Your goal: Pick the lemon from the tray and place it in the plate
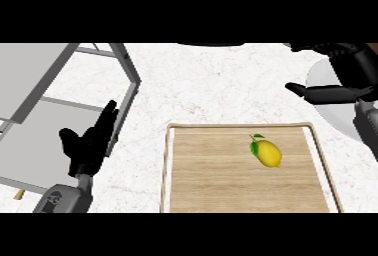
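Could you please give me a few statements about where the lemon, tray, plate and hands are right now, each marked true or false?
1. The lemon lies on the wooden tray. True.
2. The right hand is curled round the lemon. False: it is over the plate, apart from the lemon.
3. The lemon has a green leaf at its stem. True.
4. The left hand rests on the tray. False: it is left of the tray, fingers up, open.
5. The plate lies to the tray's upper right. True.

Bright, even light; faint soft shadow beneath the lemon.
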Robot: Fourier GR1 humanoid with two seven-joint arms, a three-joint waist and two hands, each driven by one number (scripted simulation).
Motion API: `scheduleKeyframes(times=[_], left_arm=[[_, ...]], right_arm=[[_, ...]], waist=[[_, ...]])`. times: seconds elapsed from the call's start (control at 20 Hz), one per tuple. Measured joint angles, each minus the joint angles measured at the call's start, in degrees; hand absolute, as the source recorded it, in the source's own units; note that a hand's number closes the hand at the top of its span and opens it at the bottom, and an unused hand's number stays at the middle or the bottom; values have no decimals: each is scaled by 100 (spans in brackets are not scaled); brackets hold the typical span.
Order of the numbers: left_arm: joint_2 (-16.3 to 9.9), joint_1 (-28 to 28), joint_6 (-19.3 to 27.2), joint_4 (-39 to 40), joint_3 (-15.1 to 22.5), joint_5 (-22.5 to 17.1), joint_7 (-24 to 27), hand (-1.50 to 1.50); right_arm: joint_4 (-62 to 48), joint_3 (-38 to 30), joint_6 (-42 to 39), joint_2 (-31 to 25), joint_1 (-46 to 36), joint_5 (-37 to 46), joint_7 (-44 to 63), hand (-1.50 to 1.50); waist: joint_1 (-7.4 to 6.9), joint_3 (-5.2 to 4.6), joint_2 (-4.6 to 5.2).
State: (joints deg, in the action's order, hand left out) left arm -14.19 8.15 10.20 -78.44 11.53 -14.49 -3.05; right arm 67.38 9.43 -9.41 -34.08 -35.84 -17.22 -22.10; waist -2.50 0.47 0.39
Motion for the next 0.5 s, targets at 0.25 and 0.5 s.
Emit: scheduleKeyframes(times=[0.25,0.5], left_arm=[[35,-113,26,-168,25,13,-186,0],[19,-154,2,-213,-31,-22,-328,0]], right_arm=[[-696,-144,-779,-216,-108,66,-819,-150],[-819,205,-1298,-720,-400,712,-941,-150]], waist=[[59,15,-28],[106,8,-53]])
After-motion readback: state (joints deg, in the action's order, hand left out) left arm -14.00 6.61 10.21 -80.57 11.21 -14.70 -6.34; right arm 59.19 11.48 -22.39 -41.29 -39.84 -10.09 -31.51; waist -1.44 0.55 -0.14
